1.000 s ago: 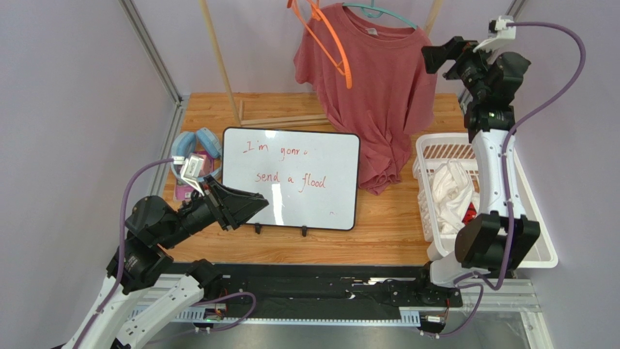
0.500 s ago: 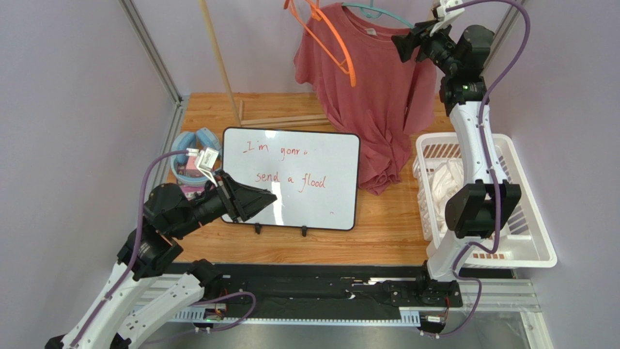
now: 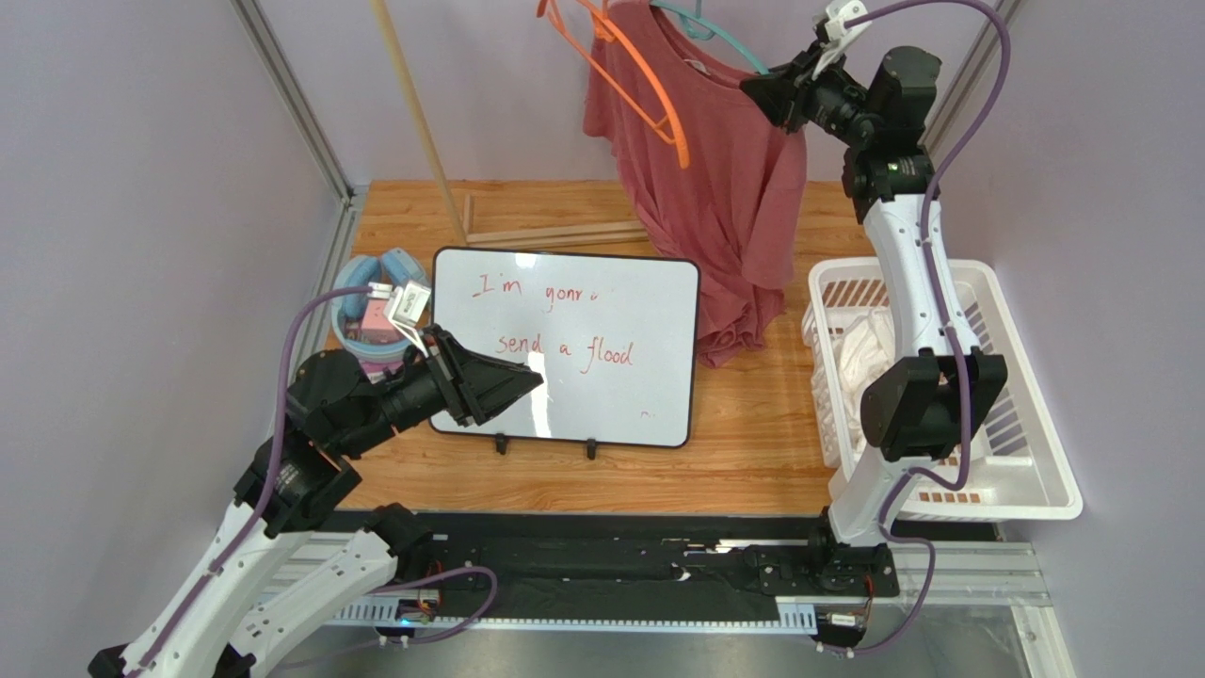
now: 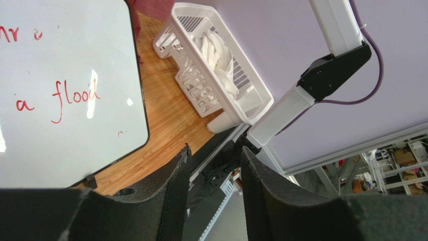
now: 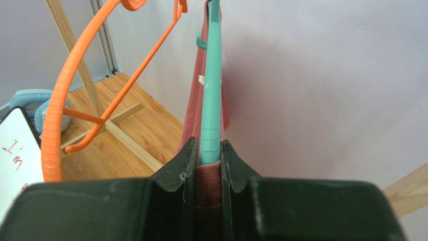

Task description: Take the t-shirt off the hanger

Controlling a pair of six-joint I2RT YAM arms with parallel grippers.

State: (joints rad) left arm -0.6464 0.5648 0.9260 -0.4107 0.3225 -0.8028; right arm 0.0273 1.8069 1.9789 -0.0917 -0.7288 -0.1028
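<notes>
A red t-shirt point(image 3: 722, 184) hangs on a teal hanger point(image 3: 703, 28) at the back of the table, its hem bunched on the wood. My right gripper point(image 3: 753, 93) is raised to the shirt's right shoulder. In the right wrist view the gripper point(image 5: 207, 148) is shut on the red fabric point(image 5: 207, 186) and the teal hanger arm point(image 5: 211, 100) running up between its fingertips. My left gripper point(image 3: 531, 379) hovers over the whiteboard's near left corner, open, with nothing between its fingers point(image 4: 215, 153).
An empty orange hanger point(image 3: 644, 85) hangs left of the shirt. A whiteboard point(image 3: 566, 346) with red writing stands mid-table. A white basket point(image 3: 1040, 495) holding white cloth point(image 3: 877, 367) sits at the right. Blue headphones point(image 3: 371, 290) and wooden sticks point(image 3: 552, 233) lie at the left and back.
My right gripper moved left to the shirt's shoulder and shut on the fabric and hanger. The shirt and hanger swung left. My left arm crept slightly forward.
</notes>
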